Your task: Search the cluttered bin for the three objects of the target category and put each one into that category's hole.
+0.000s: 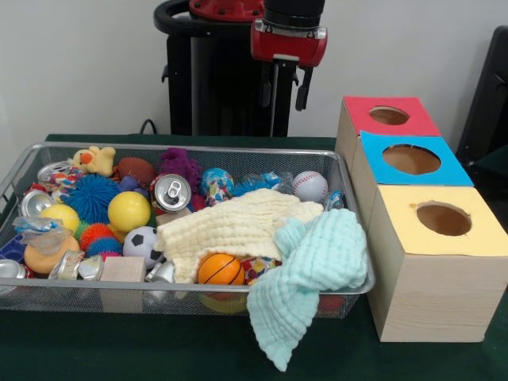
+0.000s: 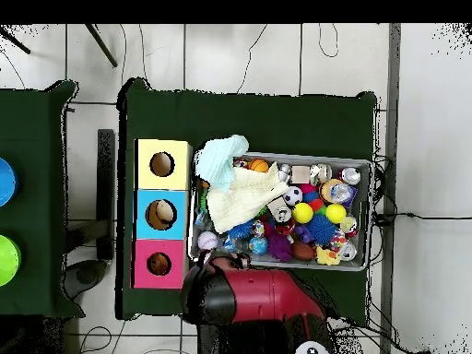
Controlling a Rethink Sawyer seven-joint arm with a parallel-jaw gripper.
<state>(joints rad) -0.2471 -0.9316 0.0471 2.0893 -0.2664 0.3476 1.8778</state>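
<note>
The silver wire-mesh bin (image 1: 198,148) is packed with toys, balls and cans; it also shows in the overhead view (image 2: 369,214). A yellow plush duck (image 1: 95,159) (image 2: 326,255) lies in its far left corner in the front view. No teddy bear and no orange striped toy show; two cloths cover part of the bin. The red-topped box has a round hole (image 1: 389,116) (image 2: 159,265) and stands farthest of three boxes to the right of the bin. My gripper (image 1: 284,91) hangs high above the bin's far rim, open and empty. In the overhead view the arm (image 2: 249,293) hides it.
A cream cloth (image 1: 238,222) and a mint cloth (image 1: 309,278) lie in the bin; the mint one hangs over the near rim. An orange basketball (image 1: 220,270), a soda can (image 1: 171,192) and spiky balls (image 1: 91,197) lie around. Blue-topped (image 1: 411,159) and yellow-topped (image 1: 443,218) boxes stand nearer.
</note>
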